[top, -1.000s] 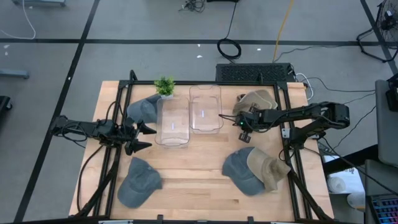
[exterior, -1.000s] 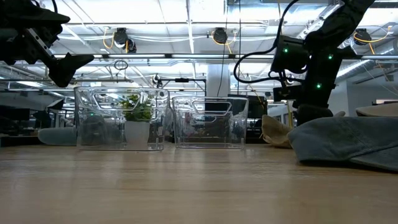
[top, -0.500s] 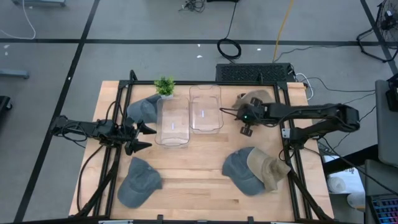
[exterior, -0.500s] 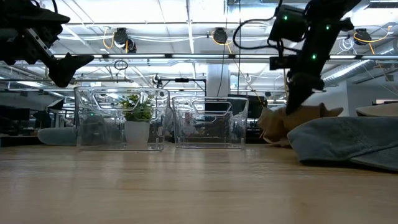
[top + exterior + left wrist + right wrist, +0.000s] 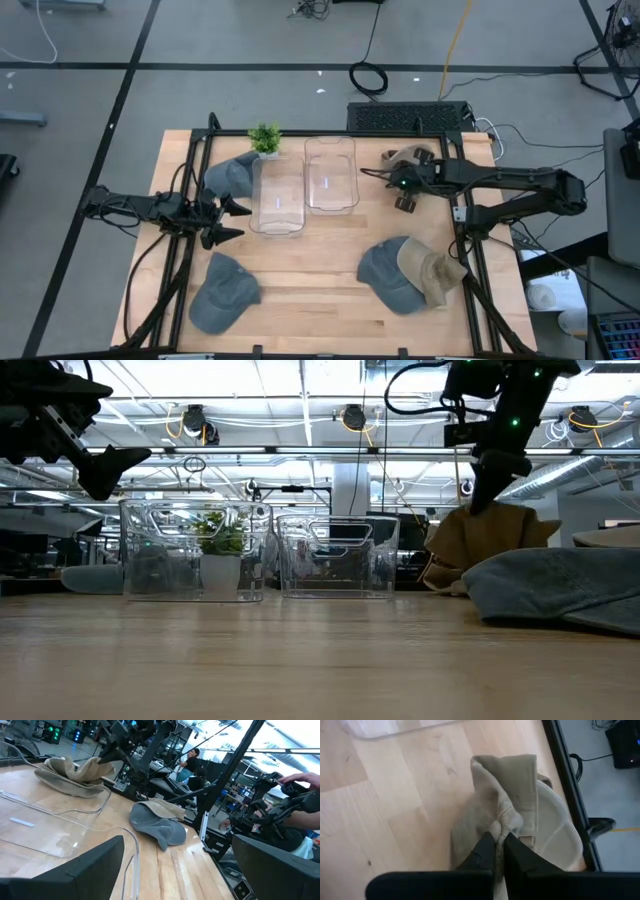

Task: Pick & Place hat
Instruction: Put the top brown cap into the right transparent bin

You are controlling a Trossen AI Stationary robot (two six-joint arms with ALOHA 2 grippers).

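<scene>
From above, we see a wooden bench (image 5: 300,270) with two clear bins (image 5: 305,185) side by side near its far edge; the right gripper (image 5: 398,183) reaches across from the right and has its jaws closed on a tan hat (image 5: 412,160) at the far right, just beside the right-hand bin. Two grey hats, one overlapped by another tan hat, lie nearer the front, and a third grey hat sits to the left of the left bin by a small plant (image 5: 265,138). The left gripper (image 5: 225,220) waits at the left edge with jaws spread wide, holding nothing. At bench height, we see the tan hat pinched by its top and hanging from the right gripper, its lower edge apparently near or brushing the bench, to the right of the bins. Past the left wrist, we see the same hat held up well apart from that arm. Past the right wrist, the jaws clamp a bunched fold of tan fabric, the hat drooping below. We judge the right arm nearer; the bin lies to the hat's left.
</scene>
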